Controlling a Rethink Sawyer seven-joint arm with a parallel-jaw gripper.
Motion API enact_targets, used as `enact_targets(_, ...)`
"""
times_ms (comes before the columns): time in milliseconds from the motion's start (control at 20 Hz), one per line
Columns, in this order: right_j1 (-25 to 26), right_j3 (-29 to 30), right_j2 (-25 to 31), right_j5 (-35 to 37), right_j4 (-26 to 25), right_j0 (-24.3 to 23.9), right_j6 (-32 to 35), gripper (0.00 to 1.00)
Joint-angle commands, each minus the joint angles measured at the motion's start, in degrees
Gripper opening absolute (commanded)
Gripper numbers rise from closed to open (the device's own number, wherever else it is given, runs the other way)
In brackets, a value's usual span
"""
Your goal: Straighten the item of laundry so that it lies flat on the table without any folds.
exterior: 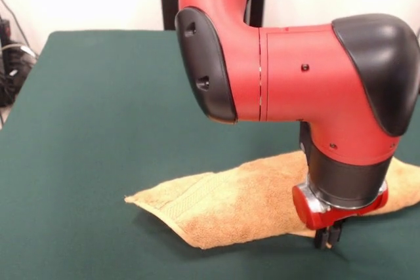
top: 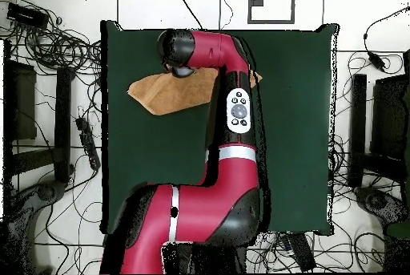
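Observation:
The orange-tan towel (exterior: pixel 230 204) lies folded over on itself on the dark green table (exterior: pixel 98 109), towards the near right in the front view. A woven border band shows near its left tip. My gripper (exterior: pixel 329 236) is down at the towel's near edge, right of its middle, just above the table. The red and black wrist hides the towel's part behind it. In the overhead view the towel (top: pixel 168 93) lies near the table's (top: pixel 296 127) top left, partly under the arm, and the gripper is hidden beneath the wrist.
The arm's big red elbow (exterior: pixel 289 73) hangs over the table's middle in the front view. Cables and stands (top: pixel 56 127) lie on the floor around the table. The towel's right end runs close to the picture's right edge.

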Motion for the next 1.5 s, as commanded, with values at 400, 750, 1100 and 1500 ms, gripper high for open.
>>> enact_targets(400, 3.26, 7.58, 0.36, -4.24, -1.47, 1.40, 11.54, 0.00)
enact_targets(750, -14.25, 28.11, 4.29, -28.74, -0.22, -2.45, 10.84, 0.00)
enact_targets(1100, -15.50, 28.77, 3.91, -31.33, 0.93, -3.00, 10.15, 0.00)
enact_targets(1500, -15.46, 27.96, 3.63, -27.01, 1.57, -3.07, 8.88, 0.00)
